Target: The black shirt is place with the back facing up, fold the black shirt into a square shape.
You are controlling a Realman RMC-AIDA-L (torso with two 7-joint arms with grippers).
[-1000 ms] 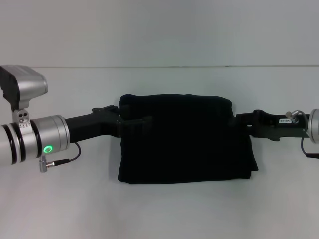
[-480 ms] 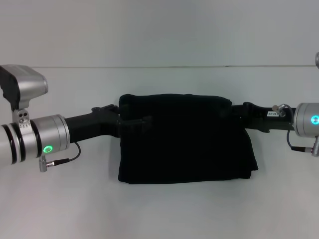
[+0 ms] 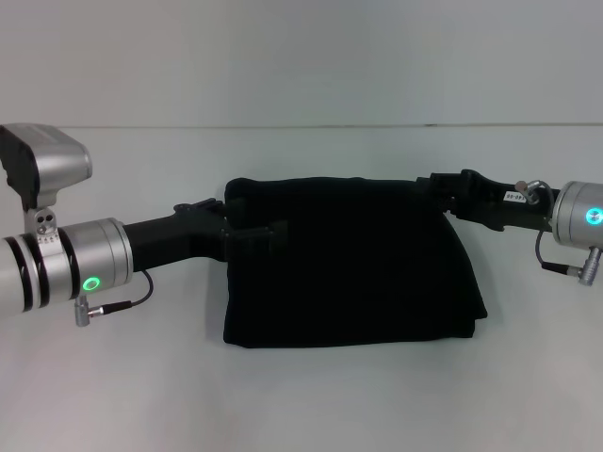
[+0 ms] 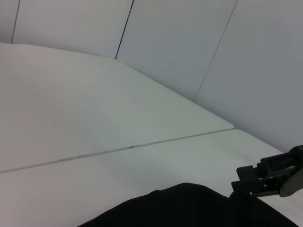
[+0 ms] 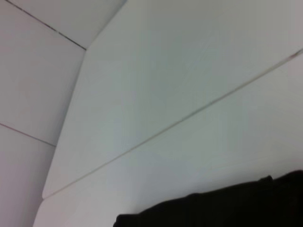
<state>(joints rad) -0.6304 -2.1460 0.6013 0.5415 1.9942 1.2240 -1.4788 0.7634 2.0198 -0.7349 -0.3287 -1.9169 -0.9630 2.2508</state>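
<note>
The black shirt (image 3: pixel 349 273) lies folded into a wide rectangle at the middle of the white table (image 3: pixel 301 405), plain side up. My left gripper (image 3: pixel 268 233) reaches in from the left and rests over the shirt's upper left part. At the shirt's upper right corner is my right gripper (image 3: pixel 435 185), black against the black cloth. The left wrist view shows the shirt's edge (image 4: pixel 189 208) with the right gripper (image 4: pixel 242 185) touching it. Only a strip of the shirt (image 5: pixel 227 208) shows in the right wrist view.
A seam line (image 3: pixel 301 125) crosses the white table behind the shirt, with pale wall panels (image 4: pixel 180 38) beyond. Bare tabletop lies in front of the shirt and on both sides under the arms.
My right gripper has moved up and to the left, from beside the shirt's right edge to its upper right corner. The shirt's right edge lies as it did before. The left arm has stayed still.
</note>
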